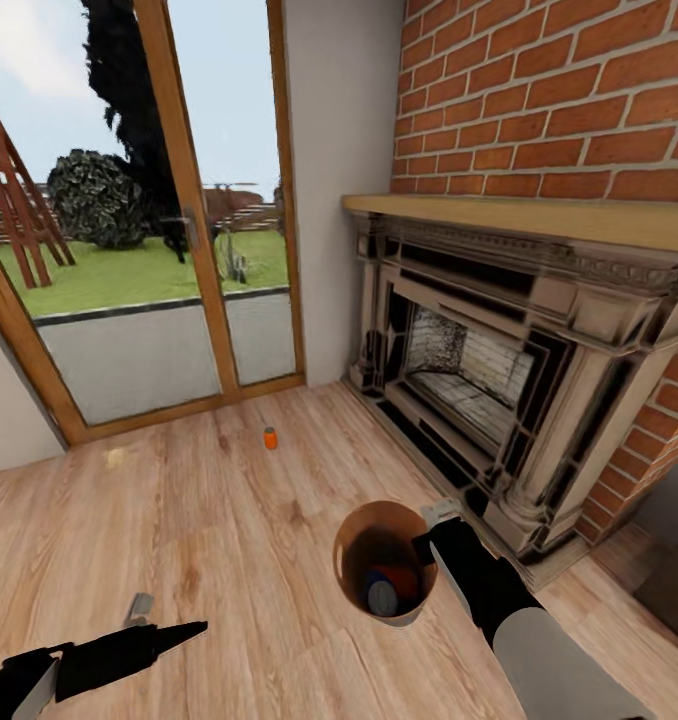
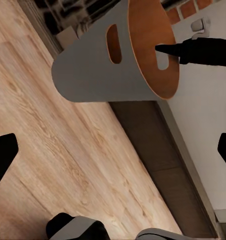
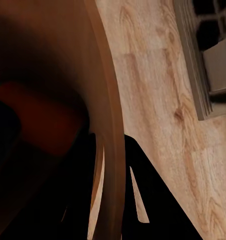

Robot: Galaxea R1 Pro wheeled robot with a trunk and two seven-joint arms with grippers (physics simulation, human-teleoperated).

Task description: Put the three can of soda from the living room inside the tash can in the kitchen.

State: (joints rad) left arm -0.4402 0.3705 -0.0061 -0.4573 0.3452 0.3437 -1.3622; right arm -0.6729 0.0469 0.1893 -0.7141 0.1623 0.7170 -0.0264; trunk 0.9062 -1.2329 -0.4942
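Our right gripper (image 1: 426, 540) is pinching the rim of the bin (image 1: 356, 540), one finger inside and one outside; open floor (image 1: 209, 520) is lying around it, the fireplace (image 1: 499, 400) close beside; an orange can (image 1: 270, 438) is standing near the glass door (image 1: 129, 250); two cans (image 1: 389, 590) are lying in the bin; our left gripper (image 1: 169, 620) is hanging spread wide, holding nothing; its wrist view is showing the bin's grey outside (image 2: 93, 70).

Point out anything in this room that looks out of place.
One orange soda can stands alone on the wood floor near the glass door. The brown bin is off the floor, its rim pinched by the right pincer, with cans inside.
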